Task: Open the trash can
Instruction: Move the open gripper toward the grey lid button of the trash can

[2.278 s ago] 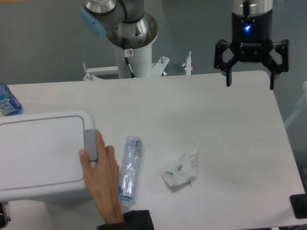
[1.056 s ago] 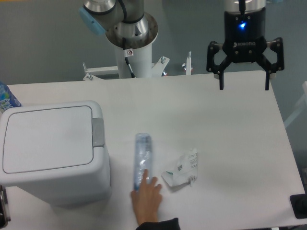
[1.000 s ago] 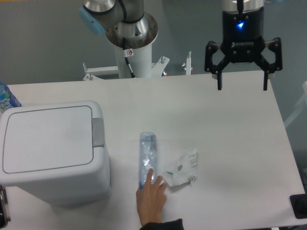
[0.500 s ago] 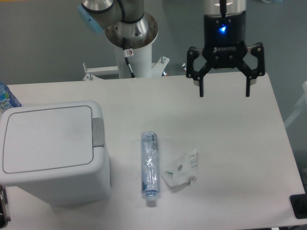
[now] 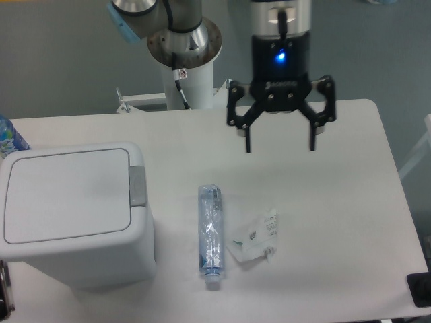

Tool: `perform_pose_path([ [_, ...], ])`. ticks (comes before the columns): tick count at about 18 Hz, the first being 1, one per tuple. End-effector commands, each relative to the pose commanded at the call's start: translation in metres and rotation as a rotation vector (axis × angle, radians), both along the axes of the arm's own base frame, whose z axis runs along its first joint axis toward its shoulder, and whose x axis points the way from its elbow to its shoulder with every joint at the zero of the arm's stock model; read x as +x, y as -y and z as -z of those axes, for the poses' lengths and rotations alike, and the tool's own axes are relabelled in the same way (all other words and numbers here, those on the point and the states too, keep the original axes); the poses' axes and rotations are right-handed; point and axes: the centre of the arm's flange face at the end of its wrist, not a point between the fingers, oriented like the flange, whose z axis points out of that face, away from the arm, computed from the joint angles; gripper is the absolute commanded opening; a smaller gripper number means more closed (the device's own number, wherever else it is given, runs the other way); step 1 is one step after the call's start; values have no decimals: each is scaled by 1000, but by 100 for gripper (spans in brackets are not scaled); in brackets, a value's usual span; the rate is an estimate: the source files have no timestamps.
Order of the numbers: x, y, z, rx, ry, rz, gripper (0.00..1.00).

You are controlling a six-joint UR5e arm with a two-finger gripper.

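Observation:
The trash can [image 5: 71, 212] is a large white boxy bin at the table's front left. Its flat lid is down, and a grey push-button tab [image 5: 138, 186] sits on its right edge. My gripper [image 5: 280, 147] hangs over the middle back of the table, well to the right of the bin and apart from it. Its two black fingers are spread wide with nothing between them.
A crushed clear plastic bottle [image 5: 210, 230] lies lengthwise just right of the bin. A crumpled clear wrapper [image 5: 255, 237] lies beside it. A blue-labelled bottle [image 5: 9, 140] shows at the left edge. The arm's base [image 5: 183, 50] stands at the back.
A person's hand set the bin and then the bottle in place and has withdrawn from view. My gripper has moved left, from the back right corner toward the middle, staying open.

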Motion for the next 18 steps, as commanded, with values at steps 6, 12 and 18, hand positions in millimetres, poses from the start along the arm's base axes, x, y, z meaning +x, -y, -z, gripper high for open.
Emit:
perform_pose_path([
  [6,14,-15,6,17,56,-43,100],
  [12,24,-26,7,64,107,-121,100],
  [18,31,-34,9,141,265,-219,100],
])
